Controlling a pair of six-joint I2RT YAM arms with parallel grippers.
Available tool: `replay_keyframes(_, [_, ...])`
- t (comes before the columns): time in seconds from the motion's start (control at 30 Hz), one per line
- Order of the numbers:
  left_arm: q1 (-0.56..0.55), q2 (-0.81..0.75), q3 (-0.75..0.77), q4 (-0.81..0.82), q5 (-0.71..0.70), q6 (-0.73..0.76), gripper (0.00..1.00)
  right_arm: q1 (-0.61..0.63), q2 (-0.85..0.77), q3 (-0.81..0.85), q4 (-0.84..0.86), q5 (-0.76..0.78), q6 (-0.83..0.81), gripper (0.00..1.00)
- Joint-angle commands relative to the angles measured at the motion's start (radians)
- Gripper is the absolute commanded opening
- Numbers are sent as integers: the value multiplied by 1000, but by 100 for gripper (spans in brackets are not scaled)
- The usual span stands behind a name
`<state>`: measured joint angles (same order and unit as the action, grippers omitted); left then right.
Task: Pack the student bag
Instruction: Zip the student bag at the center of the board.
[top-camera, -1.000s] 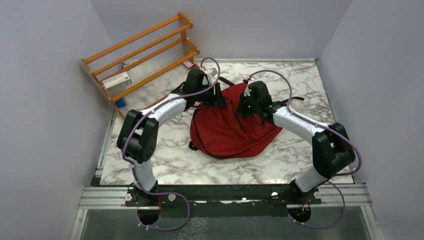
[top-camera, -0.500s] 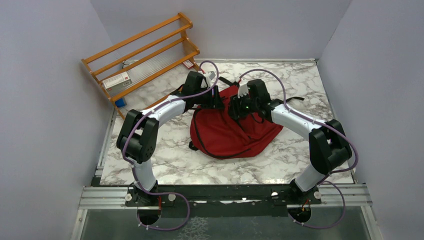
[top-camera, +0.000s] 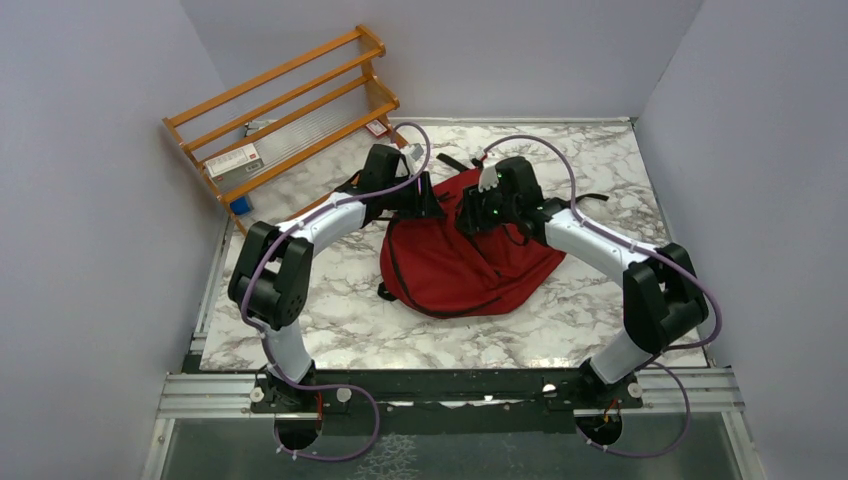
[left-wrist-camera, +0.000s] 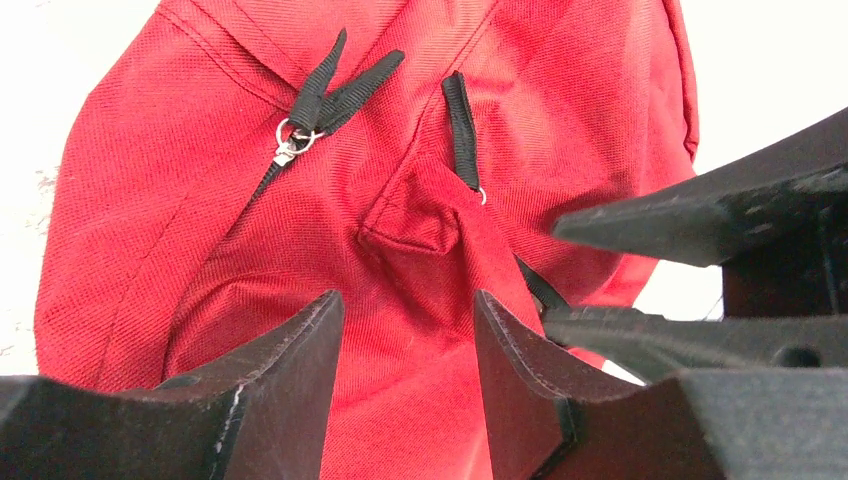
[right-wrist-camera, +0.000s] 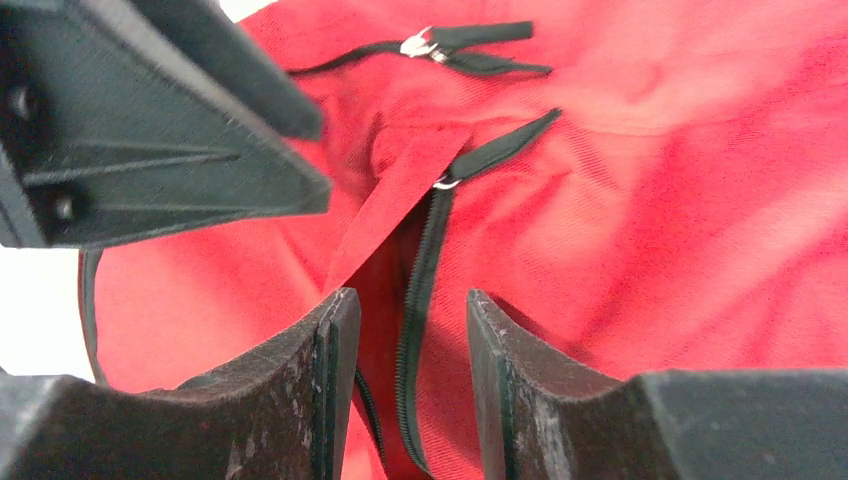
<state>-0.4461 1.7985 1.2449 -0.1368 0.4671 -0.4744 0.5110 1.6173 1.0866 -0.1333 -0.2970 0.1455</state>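
Observation:
The student bag (top-camera: 470, 265), dark red with black zipper trim, lies flat mid-table. Both grippers hover close together over its far top end. My left gripper (top-camera: 430, 202) is open, its jaws astride a raised fold of red fabric (left-wrist-camera: 408, 297) just below a black pull tab (left-wrist-camera: 462, 125). My right gripper (top-camera: 468, 215) is open, its jaws astride the black zipper (right-wrist-camera: 420, 270), which gapes a little below its pull tab (right-wrist-camera: 500, 145). Each wrist view shows the other gripper at its edge. The inside of the bag is hidden.
A wooden shelf rack (top-camera: 290, 110) leans at the back left with a white and red box (top-camera: 235, 160) on it and a blue object (top-camera: 240, 204) at its foot. Grey walls close in on three sides of the table.
My right gripper has opened and turned a little, close to the left gripper. My left gripper has shifted slightly to the front and left.

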Motion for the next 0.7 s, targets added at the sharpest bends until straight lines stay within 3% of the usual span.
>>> replay_keyframes(0.0, [9,-53,-24,30,-20,-12,52,1,-58,58,-9,224,67,47])
replay_keyframes(0.3, [-10,-55,-47,73,25,-12,51,2,-4,160,-47,352,176,46])
replay_keyframes(0.67, [-56,-75,-127,125,11,-24,51,0,213,369,-141,305,244,44])
